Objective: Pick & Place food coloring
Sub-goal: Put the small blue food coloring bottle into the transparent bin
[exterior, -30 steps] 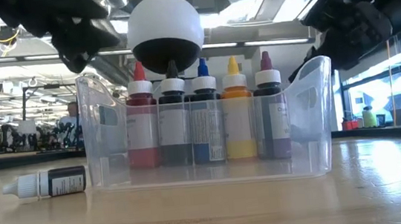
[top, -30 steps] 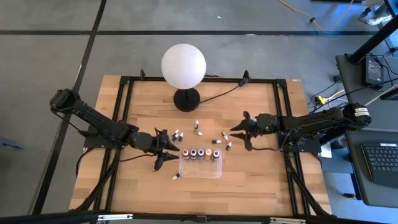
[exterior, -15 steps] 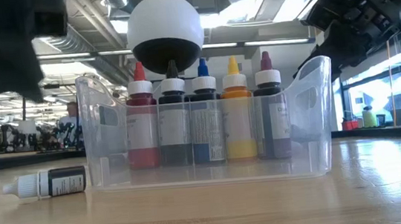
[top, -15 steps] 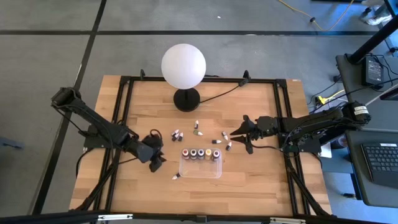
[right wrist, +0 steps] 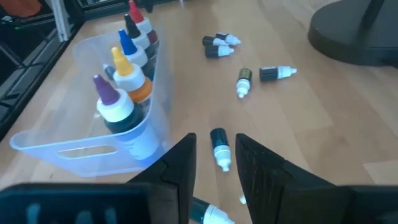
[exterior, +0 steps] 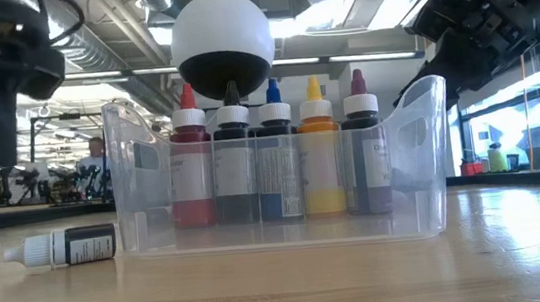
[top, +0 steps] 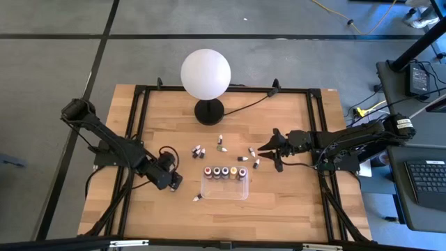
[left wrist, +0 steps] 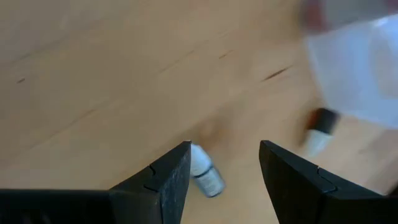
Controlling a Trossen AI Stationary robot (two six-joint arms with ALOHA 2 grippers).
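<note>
Where the table's front edge lies nearest, one small bottle point(top: 197, 198) rests on its side just left of the clear tray's point(top: 224, 192) front left corner. The tray holds five larger bottles point(exterior: 278, 150) upright in a row, capped red, black, blue, yellow and purple. To the tray's left, the left gripper point(top: 174, 183) points down at the wood, its fingers point(left wrist: 163, 180) spread with nothing between them; a tiny bottle point(left wrist: 206, 172) lies on the table below the gap. Right of the tray, the right gripper point(top: 261, 150) hovers low with its jaws partly apart and empty, close beside two loose bottles point(top: 256, 164). Farther back, more food coloring point(top: 198, 150) lies scattered on the boards. Beyond them stands the white globe lamp point(top: 205, 74) on its black base.
</note>
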